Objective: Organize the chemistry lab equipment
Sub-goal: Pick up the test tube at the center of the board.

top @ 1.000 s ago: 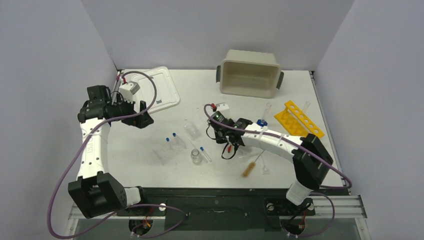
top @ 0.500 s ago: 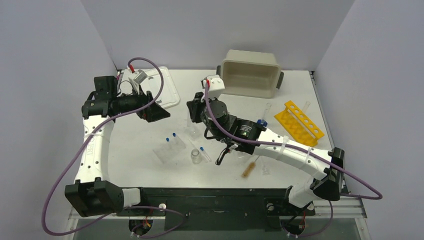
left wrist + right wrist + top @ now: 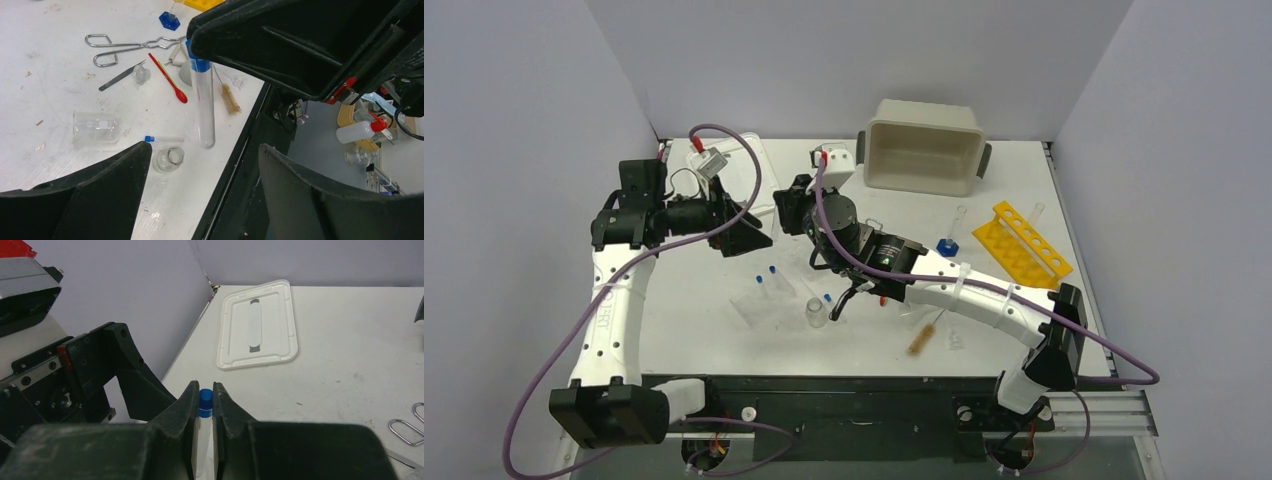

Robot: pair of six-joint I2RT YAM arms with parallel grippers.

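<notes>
My right gripper (image 3: 205,385) is shut on a blue-capped clear tube (image 3: 205,397) and holds it above the table; in the left wrist view the tube (image 3: 204,100) hangs down from the right gripper. My left gripper (image 3: 204,146) is open and empty, its jaws wide apart and facing the tube. In the top view the left gripper (image 3: 750,236) sits just left of the right gripper (image 3: 786,210). On the table lie metal forceps (image 3: 130,46), tweezers (image 3: 120,76), a green-and-red spatula (image 3: 170,80), a brown brush (image 3: 231,97), a beaker (image 3: 95,127), a small flask (image 3: 167,159) and a small blue-capped tube (image 3: 162,139).
A beige tub (image 3: 924,145) stands at the back centre and its white lid (image 3: 746,178) lies at the back left. A yellow tube rack (image 3: 1019,238) is at the right. The brush (image 3: 922,335) and flask (image 3: 816,313) lie near the front edge.
My right arm has risen from the table centre and moved back and left with the tube. My left gripper has swung right toward it.
</notes>
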